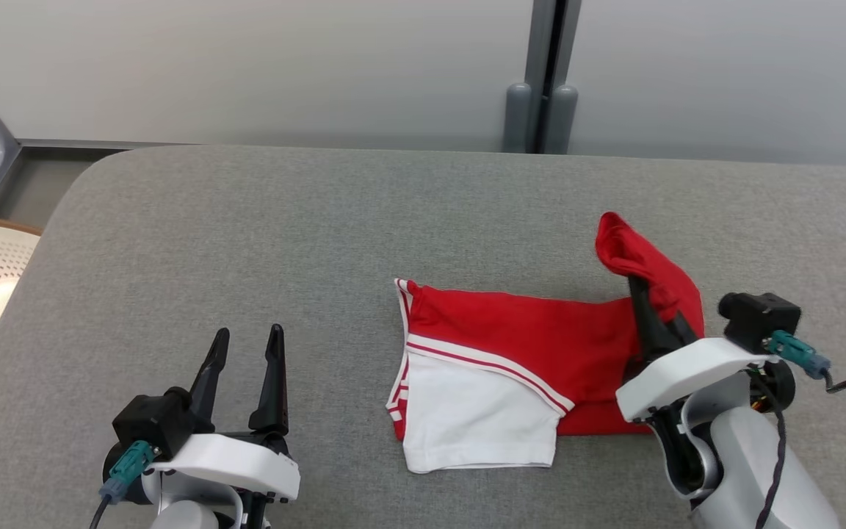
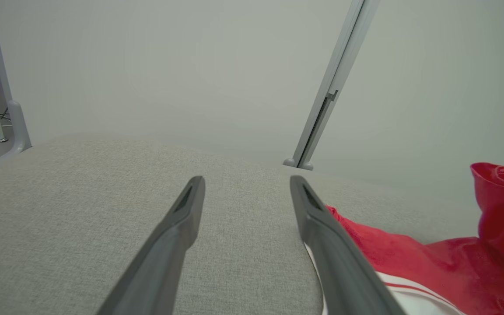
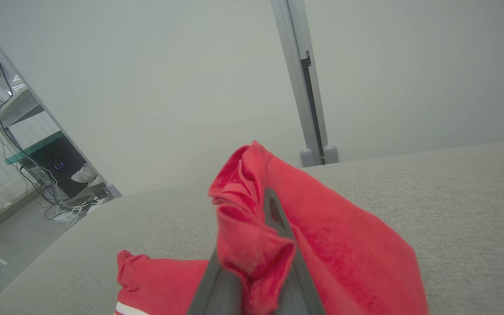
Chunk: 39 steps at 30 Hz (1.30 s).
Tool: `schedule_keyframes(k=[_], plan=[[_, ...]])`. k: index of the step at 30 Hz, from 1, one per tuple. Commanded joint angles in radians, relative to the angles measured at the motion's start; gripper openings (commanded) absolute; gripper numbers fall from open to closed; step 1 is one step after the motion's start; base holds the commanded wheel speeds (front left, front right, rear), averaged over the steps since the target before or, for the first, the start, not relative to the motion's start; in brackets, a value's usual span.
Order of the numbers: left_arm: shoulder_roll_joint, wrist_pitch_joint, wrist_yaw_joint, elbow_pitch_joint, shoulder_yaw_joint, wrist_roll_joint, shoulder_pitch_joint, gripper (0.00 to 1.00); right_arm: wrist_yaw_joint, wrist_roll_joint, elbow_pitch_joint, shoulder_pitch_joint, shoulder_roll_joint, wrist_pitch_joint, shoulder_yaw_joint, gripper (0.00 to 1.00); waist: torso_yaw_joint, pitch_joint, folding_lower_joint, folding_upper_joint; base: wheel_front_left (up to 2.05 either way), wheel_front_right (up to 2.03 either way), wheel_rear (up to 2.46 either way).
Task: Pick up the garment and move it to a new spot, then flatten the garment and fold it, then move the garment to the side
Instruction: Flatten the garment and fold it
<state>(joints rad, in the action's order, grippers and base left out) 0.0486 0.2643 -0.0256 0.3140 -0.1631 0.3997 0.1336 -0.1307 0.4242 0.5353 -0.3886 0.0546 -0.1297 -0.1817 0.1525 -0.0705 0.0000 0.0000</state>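
Your right gripper (image 1: 642, 288) has its fingers pinched on a bunched red corner of the garment (image 1: 518, 342), held up off the grey table (image 1: 247, 220). The rest of the shirt lies flat, right of centre, with the white striped panel nearest you. Your left gripper (image 1: 248, 332) hovers with fingers spread, holding nothing, well apart from the cloth's left edge.

The main risk is the grip itself. In the right wrist view the fabric is wadded between the fingers rather than caught along a clean hem, so a quick pull could let it slide out. Nothing pins the far side either — carry the corner too fast or too low and you will likely drag the whole piece, rumpling the flat part. If you release it short, the fold would probably land crooked — the bunched corner may also cling to a finger as you open.
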Motion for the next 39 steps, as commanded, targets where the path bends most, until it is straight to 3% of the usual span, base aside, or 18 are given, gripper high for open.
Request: schedule_keyframes(k=[1,11,21,22,23,33,39], plan=[[0.004,-0.001,0.001,0.001,-0.001,0.007,-0.004,1.0,0.0,0.002,-0.011,0.012,-0.001,0.01,-0.023,0.0,0.025,0.002,0.0,0.0,0.0,0.0,0.0],[0.004,-0.001,0.011,0.004,-0.029,0.034,-0.017,1.0,0.0,0.089,0.001,0.007,-0.002,0.018,-0.211,0.0,0.171,-0.018,0.0,0.0,0.0,0.0,0.0],[0.003,-0.001,0.017,0.006,-0.034,0.06,-0.019,1.0,0.0,0.034,0.124,-0.019,-0.002,-0.014,-0.268,0.0,0.24,-0.043,0.0,0.0,0.0,0.0,0.0],[0.003,-0.001,0.016,0.005,-0.035,0.062,-0.016,1.0,0.0,0.041,0.135,-0.021,-0.002,-0.013,-0.272,0.11,0.243,-0.046,0.0,0.0,0.0,0.0,0.0],[0.004,-0.001,0.019,0.005,-0.036,0.062,-0.011,1.0,0.0,0.043,0.155,-0.028,-0.002,-0.02,-0.276,1.0,0.245,-0.05,0.0,0.0,0.0,0.0,0.0],[0.004,-0.001,0.025,0.015,-0.037,0.058,-0.001,1.0,0.0,0.253,0.088,-0.023,-0.002,0.036,-0.47,1.0,0.211,-0.053,0.0,0.0,0.0,0.0,0.0],[0.004,-0.001,0.026,0.014,-0.029,0.057,0.002,1.0,0.0,0.327,0.083,-0.059,-0.001,0.033,-0.487,1.0,0.176,-0.044,0.0,0.0,0.0,0.0,0.0]])
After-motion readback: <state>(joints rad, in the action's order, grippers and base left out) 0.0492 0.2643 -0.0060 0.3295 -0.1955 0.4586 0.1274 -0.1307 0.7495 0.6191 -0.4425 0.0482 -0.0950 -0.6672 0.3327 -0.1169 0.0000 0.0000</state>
